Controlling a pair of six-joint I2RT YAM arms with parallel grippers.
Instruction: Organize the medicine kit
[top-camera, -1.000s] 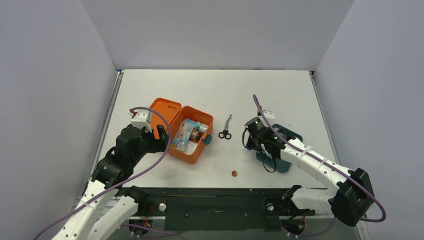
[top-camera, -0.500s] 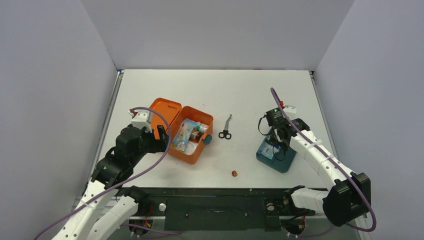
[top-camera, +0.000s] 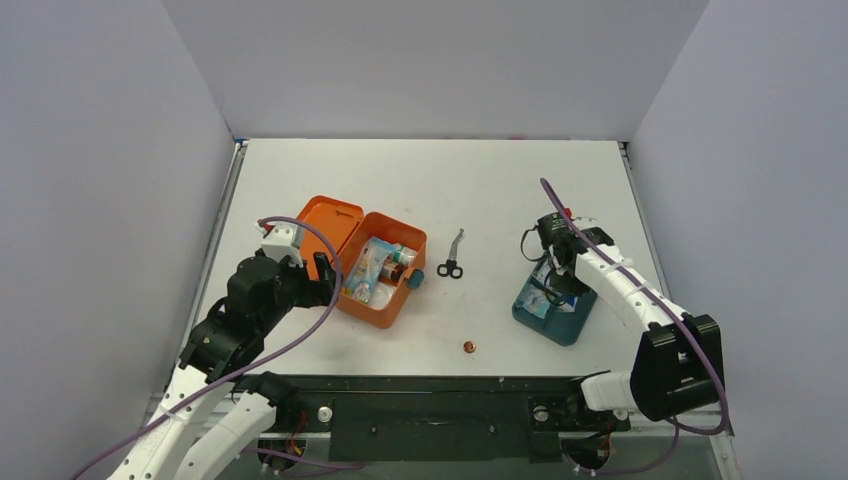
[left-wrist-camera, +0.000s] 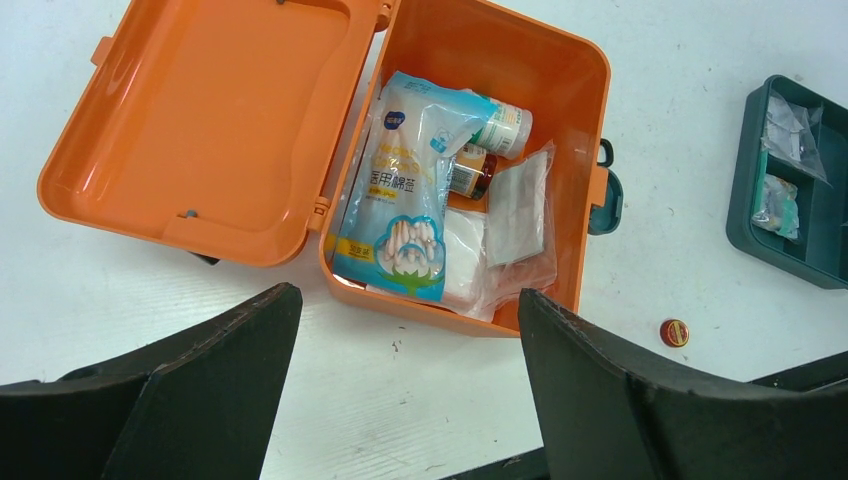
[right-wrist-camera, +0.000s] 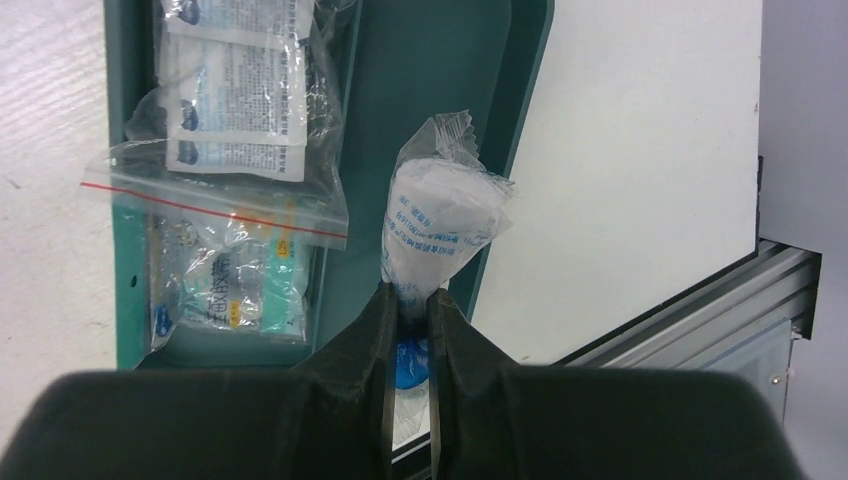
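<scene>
The medicine kit (top-camera: 392, 305) is an orange box lying open left of centre, its lid (left-wrist-camera: 200, 120) flat to the left. Inside its base (left-wrist-camera: 570, 90) lie a blue cotton-swab packet (left-wrist-camera: 405, 190), small bottles (left-wrist-camera: 500, 125) and clear sachets. My left gripper (left-wrist-camera: 405, 300) hovers open at the kit's near-left side (top-camera: 325, 275), holding nothing. My right gripper (right-wrist-camera: 410, 295) is shut on a white plastic-wrapped packet (right-wrist-camera: 440, 220), which hangs over the right compartment of the teal divided tray (right-wrist-camera: 430, 80). From above, the right gripper (top-camera: 556, 280) points down over the tray (top-camera: 575, 325).
The tray's left compartments hold a bag of white pads (right-wrist-camera: 235, 90) and a bag with teal print (right-wrist-camera: 225, 290). Black-handled scissors (top-camera: 450, 258) lie between kit and tray. A small red cap (top-camera: 468, 347) sits near the front edge. Grey walls enclose the table.
My right arm has swung from the tray's left edge rightward to over the tray, still shut on the packet, and its elbow has drawn in. The left arm has barely moved.
</scene>
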